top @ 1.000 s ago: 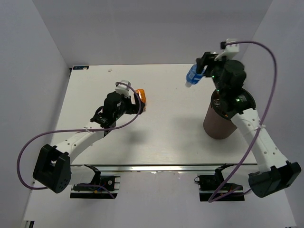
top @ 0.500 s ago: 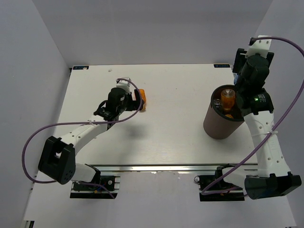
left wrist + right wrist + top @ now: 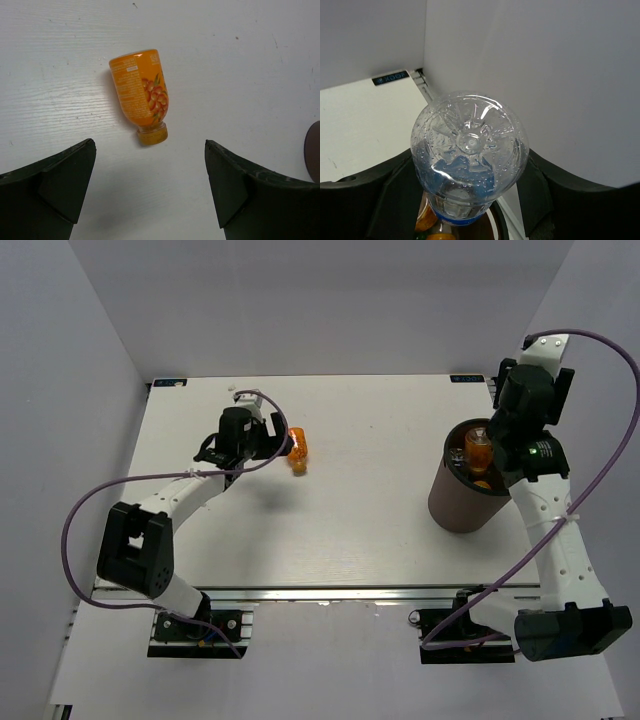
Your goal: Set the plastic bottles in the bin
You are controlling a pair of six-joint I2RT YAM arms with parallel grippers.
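The orange bottle (image 3: 142,95) is seen on the tabletop (image 3: 240,60) just ahead of the widely spread left tool (image 3: 150,155), centred between its fingers (image 3: 60,185), long axis across their closing line; a clear bottle (image 3: 470,145) is held by the right tool (image 3: 467,200) over the bin (image 3: 460,505).

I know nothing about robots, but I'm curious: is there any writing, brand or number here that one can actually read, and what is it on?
No text here can be read with confidence.
Orange bottle: white small print beside a fruit picture, too small to read.
Black sticker at the far edge of the table: pale letters, too blurred to quote.
Clear bottle: seen from its base, so only the rim of its blue label shows, with no text.
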